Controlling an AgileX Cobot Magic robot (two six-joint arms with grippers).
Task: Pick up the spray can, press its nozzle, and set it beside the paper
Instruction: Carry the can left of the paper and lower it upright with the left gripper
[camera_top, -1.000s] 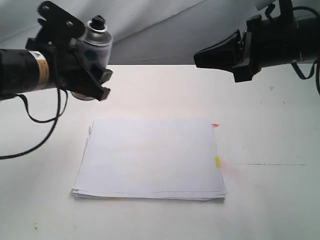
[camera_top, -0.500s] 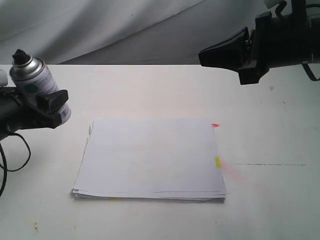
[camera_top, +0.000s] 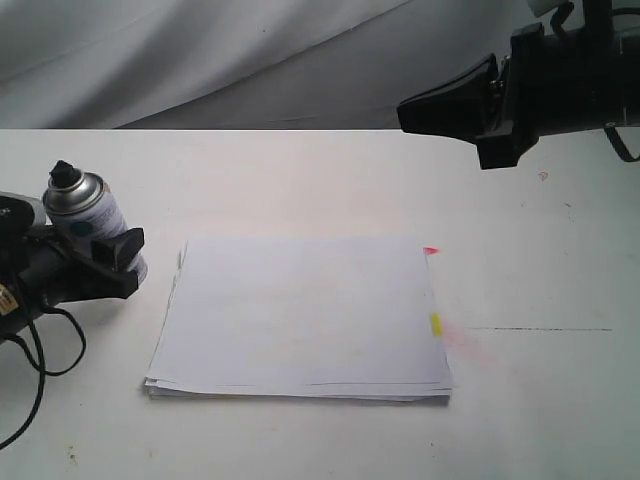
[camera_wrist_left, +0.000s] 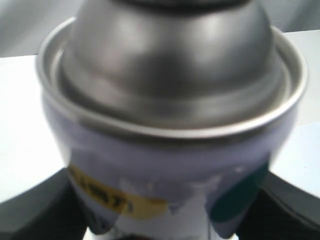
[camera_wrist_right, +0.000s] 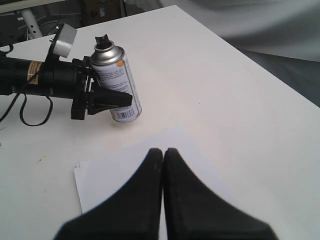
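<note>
The spray can (camera_top: 92, 212) is held just left of the paper (camera_top: 300, 315), its base still a little above the table surface. Its black nozzle (camera_top: 64, 173) points up. My left gripper (camera_top: 122, 258) is shut on the can's body, one dark finger on each side. In the left wrist view the can's silver dome (camera_wrist_left: 170, 75) fills the frame. The right wrist view shows the can (camera_wrist_right: 116, 85), its nozzle (camera_wrist_right: 103, 40), the left gripper (camera_wrist_right: 120, 99) and the paper's corner (camera_wrist_right: 115, 175). My right gripper (camera_top: 405, 108) (camera_wrist_right: 163, 152) hangs shut and empty, high at the back right.
The white table (camera_top: 540, 400) runs out to a pale draped backdrop (camera_top: 250, 60) behind. A thin dark line (camera_top: 540, 329) marks the table right of the paper. A black cable (camera_top: 40, 350) loops under the left arm.
The left arm has come down and leftward with the can, from high above the table to a little above it beside the paper. The right gripper has drifted slightly right and stayed shut.
</note>
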